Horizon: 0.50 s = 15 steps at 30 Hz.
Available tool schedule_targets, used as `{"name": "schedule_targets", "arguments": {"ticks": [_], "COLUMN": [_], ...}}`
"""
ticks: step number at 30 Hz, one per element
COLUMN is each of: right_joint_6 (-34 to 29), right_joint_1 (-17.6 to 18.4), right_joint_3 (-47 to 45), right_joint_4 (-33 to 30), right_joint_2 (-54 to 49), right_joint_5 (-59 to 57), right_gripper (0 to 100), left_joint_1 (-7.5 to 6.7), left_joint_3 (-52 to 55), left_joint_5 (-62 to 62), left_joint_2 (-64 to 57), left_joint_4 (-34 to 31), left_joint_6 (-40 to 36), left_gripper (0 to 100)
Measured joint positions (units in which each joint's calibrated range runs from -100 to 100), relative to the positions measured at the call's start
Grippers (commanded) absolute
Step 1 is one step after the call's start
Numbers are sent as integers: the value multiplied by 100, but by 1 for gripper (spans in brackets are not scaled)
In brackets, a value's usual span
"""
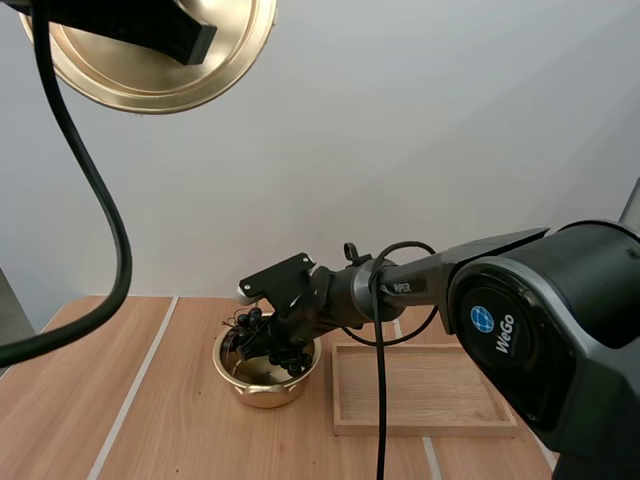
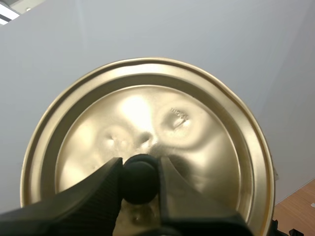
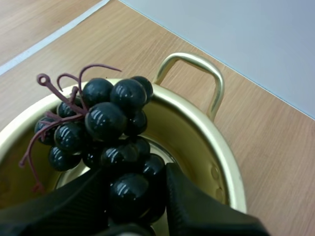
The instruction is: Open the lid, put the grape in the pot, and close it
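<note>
Behind your tabletop stands a plain pale grey wall, smooth and evenly lit. The tabletop is light-brown wood with visible grain, and you can see narrow white strips crossing it, running from the near edge away toward the wall.

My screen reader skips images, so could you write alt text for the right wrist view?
The right gripper pinches a bunch of dark grapes at the mouth of the open gold pot. The pot stands on a wooden table, with one looped handle beyond the grapes.
</note>
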<state>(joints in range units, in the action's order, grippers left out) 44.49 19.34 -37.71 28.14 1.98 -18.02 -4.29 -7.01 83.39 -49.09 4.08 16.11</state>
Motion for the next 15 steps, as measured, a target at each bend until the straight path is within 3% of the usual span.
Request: {"name": "schedule_targets", "arguments": {"ticks": [3,6,7,9,10,15], "right_joint_6": [0,0,0,0,0,0], "right_joint_1": [0,0,0,0,0,0], "right_joint_3": [0,0,0,0,0,0], "right_joint_4": [0,0,-4,-4,-14,-28], "right_joint_2": [0,0,0,0,0,-42], "right_joint_5": [18,31,31,31,31,-130], "right_gripper": [1,37,64,95,100,100], "left_joint_1": [0,0,0,0,0,0], "left_joint_3": [0,0,0,0,0,0], "left_joint_5": [0,0,0,0,0,0], "left_joint_2": [0,0,0,0,0,0], "left_joint_4": [0,0,0,0,0,0], "left_joint_6": [0,0,0,0,0,0], "left_gripper": [0,0,0,0,0,0]}}
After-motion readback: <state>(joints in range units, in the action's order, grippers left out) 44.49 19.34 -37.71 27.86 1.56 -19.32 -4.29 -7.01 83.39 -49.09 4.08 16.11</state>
